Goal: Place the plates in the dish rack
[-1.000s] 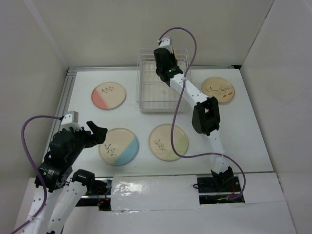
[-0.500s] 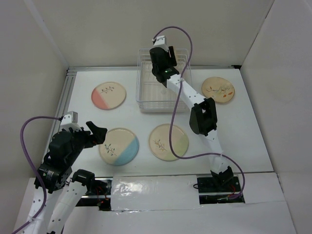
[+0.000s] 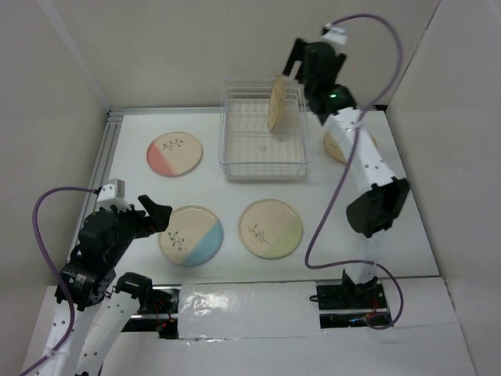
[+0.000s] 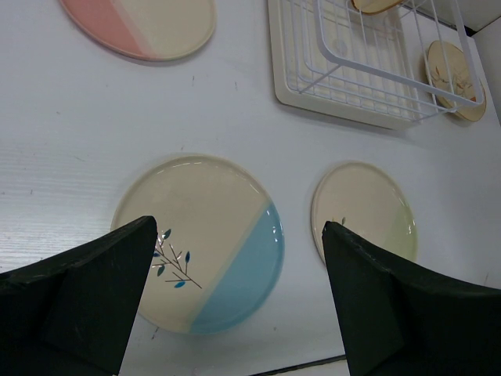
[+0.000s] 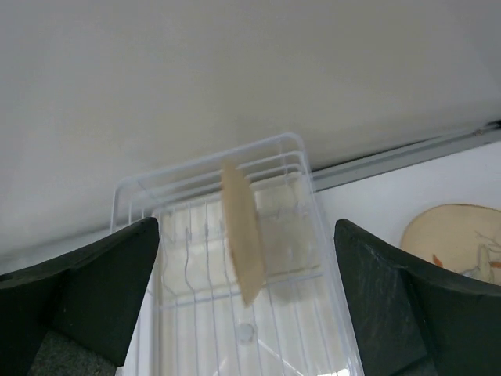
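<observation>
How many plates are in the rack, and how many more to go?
Done: one tan plate stands on edge in the rack. In hand: nothing; the left gripper and right gripper are both open. Left: four lie flat on the table: pink plate, blue plate, green plate, second tan plate.

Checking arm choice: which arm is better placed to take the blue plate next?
Left, probably: the left gripper hangs open over the blue plate, while the right gripper is open high over the rack.
</observation>
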Robot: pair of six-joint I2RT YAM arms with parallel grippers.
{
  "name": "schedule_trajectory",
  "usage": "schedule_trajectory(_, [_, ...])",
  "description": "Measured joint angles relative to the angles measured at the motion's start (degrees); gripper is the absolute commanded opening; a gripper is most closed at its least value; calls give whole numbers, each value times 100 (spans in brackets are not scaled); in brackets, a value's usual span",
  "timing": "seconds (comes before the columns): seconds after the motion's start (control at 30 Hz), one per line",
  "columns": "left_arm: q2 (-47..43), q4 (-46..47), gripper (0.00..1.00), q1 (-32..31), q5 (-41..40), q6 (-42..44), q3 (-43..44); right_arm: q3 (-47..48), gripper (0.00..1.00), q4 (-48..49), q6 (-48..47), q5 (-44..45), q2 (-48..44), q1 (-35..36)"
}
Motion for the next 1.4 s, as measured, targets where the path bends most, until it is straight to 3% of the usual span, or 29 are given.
schedule_trajectory(0.13, [-4,0,100,0,2,0,0,-1008,99,-17,1209,-549,-1373,-1167])
schedule_trajectory(0.3, [-4,2,100,0,28,2,0,-3180,99,227,2273,-1412,-2863,-2417])
schedule_trajectory(0.47, [-7,2,100,0,61,0,-2,-5108,98,496,2962,-2603,-3591,-3475])
schedule_trajectory(0.73, [-7,2,100,0,63,0,-7,-6205,92,940,3362,-3530,-3585,-4247])
schedule_trajectory(0.97, [-17,20,100,0,63,2,-76,-6408,91,1449,3346,-4002,-2876,-4631])
schedule_trajectory(1.4, [-96,42,100,-48,66,2,-76,-6535,90,1963,3261,-4207,-1510,-4708])
